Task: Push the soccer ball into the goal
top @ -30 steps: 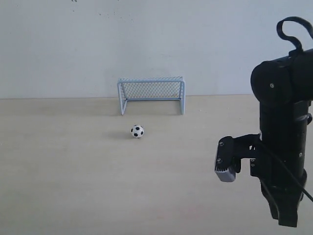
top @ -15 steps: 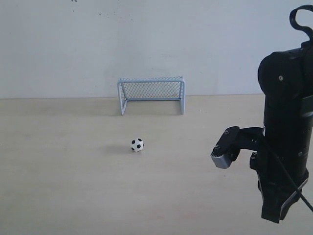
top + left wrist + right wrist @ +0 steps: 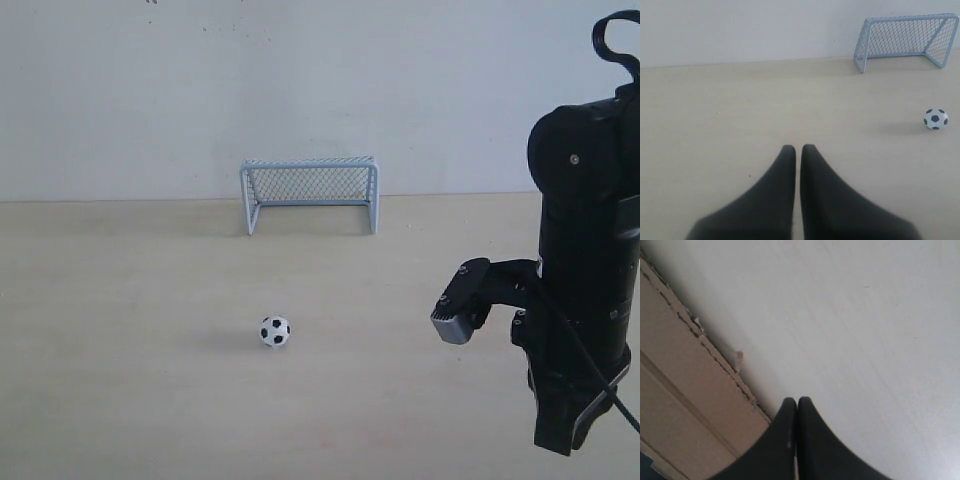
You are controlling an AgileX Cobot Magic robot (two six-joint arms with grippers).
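Observation:
The soccer ball [image 3: 275, 331] lies on the pale table, well in front of the goal [image 3: 310, 192], whose mouth faces the ball. The left wrist view shows the same soccer ball [image 3: 936, 119] and goal [image 3: 907, 40] far off to one side of my left gripper [image 3: 798, 148], which is shut on nothing with only a hairline gap between its fingers. My right gripper [image 3: 797, 401] is shut and empty too, hanging over the table near its edge. Its black arm [image 3: 585, 250] stands at the right, far from the ball.
A plain white wall [image 3: 300, 80] rises right behind the goal. In the right wrist view a brown board [image 3: 675, 390] with a ragged edge borders the pale table surface [image 3: 865, 340].
The ball has rolled toward the front of the table, away from the goal. The right arm shifted up and slightly right a second ago, then held still.

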